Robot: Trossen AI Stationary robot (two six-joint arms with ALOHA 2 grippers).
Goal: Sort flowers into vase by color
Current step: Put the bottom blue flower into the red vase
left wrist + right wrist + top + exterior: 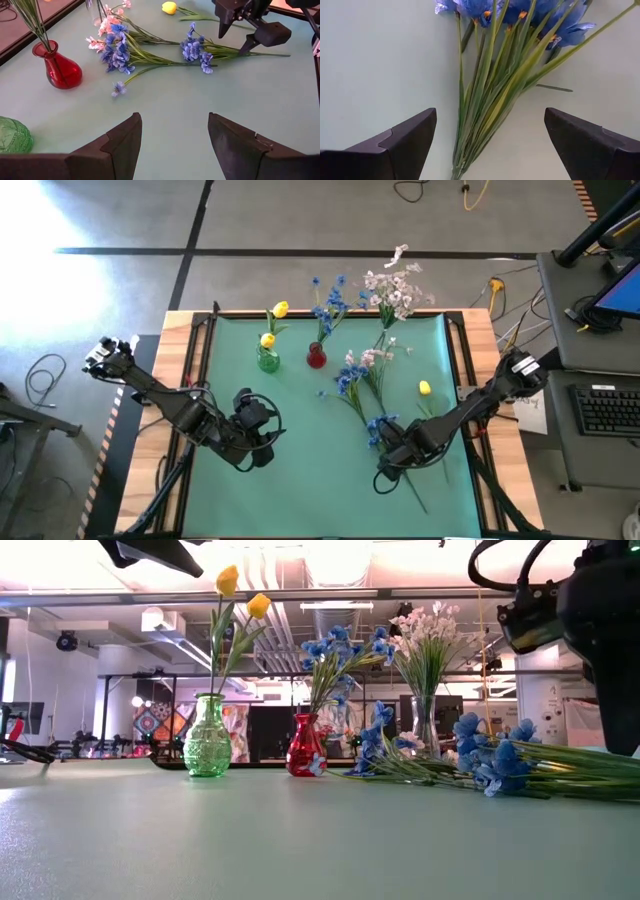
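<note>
A green vase (268, 361) holds yellow buds and a red vase (316, 358) holds blue blossoms. A clear vase (425, 722) holds pale pink-white sprays. On the green mat lie a mixed blue and pink spray (356, 374), a blue bunch (381, 427) and one yellow bud (424, 388). My right gripper (490, 145) is open above the blue bunch's stems (492, 90), one finger on each side of them and apart from them. My left gripper (175, 145) is open over bare mat, left of the loose flowers.
The mat (300, 490) lies on a wooden table, with dark rails along the left and right sides. The three vases stand in a row near the far edge. Bare mat shows along the near side between the two arms.
</note>
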